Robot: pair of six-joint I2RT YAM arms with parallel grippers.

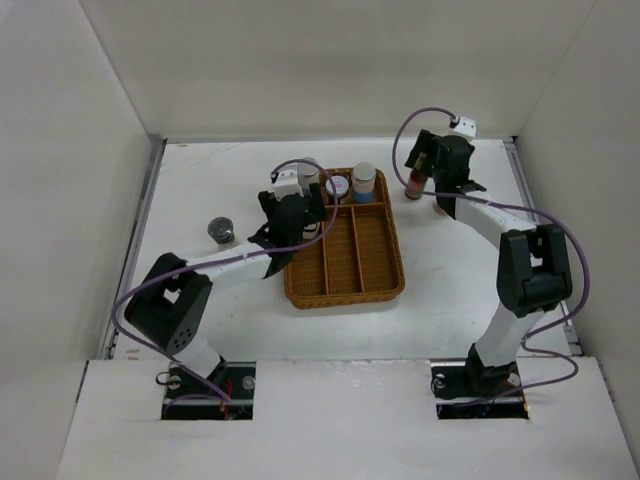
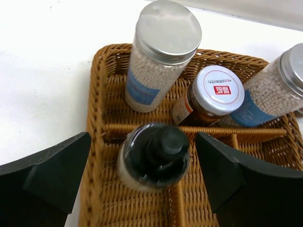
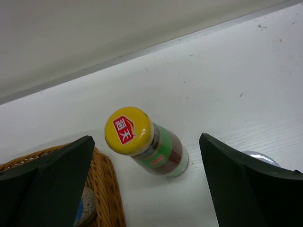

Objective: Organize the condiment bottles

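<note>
My left gripper (image 1: 297,215) (image 2: 142,151) is open over the back left of the wicker tray (image 1: 345,265). A dark-capped bottle (image 2: 154,156) stands between its fingers in the left long compartment, with a gap on each side. Behind it, in the back compartment, stand a silver-lidded white shaker (image 2: 158,56) (image 1: 310,177), a short jar with a white and red lid (image 2: 213,94) (image 1: 337,187) and a second shaker (image 2: 279,87) (image 1: 363,183). My right gripper (image 1: 425,165) (image 3: 147,142) is open around the red sauce bottle (image 3: 158,149) (image 1: 414,186), which stands on the table right of the tray.
A short dark-lidded jar (image 1: 221,231) stands on the table left of the tray. The tray's corner (image 3: 104,189) lies close to the sauce bottle's left. A round silver object (image 3: 261,158) shows by my right finger. White walls enclose the table.
</note>
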